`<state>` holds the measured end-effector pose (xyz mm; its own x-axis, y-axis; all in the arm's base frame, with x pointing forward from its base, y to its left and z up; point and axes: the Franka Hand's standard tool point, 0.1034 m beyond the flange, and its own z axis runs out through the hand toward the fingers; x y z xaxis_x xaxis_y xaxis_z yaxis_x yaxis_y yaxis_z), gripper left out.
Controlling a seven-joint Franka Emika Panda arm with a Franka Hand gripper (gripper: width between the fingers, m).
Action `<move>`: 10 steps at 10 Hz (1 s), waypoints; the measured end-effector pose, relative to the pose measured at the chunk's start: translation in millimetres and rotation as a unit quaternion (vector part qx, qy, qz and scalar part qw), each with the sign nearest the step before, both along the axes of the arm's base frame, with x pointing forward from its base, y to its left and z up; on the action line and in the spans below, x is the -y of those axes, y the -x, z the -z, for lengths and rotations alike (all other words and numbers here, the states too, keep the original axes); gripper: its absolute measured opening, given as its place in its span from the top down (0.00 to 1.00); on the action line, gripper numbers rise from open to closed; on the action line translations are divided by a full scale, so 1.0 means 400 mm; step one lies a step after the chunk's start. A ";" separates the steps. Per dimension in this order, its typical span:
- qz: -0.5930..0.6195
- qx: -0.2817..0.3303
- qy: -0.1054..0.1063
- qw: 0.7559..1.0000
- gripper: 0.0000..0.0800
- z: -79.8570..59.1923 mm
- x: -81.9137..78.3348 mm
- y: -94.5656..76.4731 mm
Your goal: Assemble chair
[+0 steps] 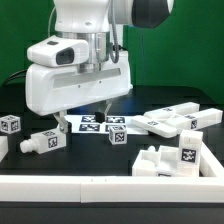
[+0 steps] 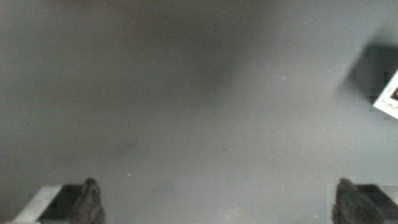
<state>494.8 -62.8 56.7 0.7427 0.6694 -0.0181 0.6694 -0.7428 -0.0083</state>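
chair pieces [image 1: 178, 157] lie on the table [image 1: 95, 162], the long slabs [image 1: 172, 120] near the gripper [image 1: 100, 110] on the exterior view's right, lengthwise across the scene, a peg block [image 1: 45, 141] on its left, while the gripper hangs by the marker board [image 1: 95, 126], jaws spread wide, holding nothing.

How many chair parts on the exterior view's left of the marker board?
3: a cube near that view's left edge, a tagged peg nearer the marker board, and a piece cut off by the frame edge. More may lie out of frame.
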 end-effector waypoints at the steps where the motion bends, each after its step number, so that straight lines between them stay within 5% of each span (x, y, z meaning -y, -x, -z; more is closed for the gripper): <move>1: -0.033 -0.002 0.003 0.999 0.19 0.000 0.006 0.001; 3: -0.098 -0.006 0.009 0.995 0.19 0.000 0.016 0.004; 6: -0.353 -0.041 0.010 0.935 0.19 0.021 0.081 0.057; 10: -0.455 -0.058 0.015 0.888 0.19 0.023 0.121 0.069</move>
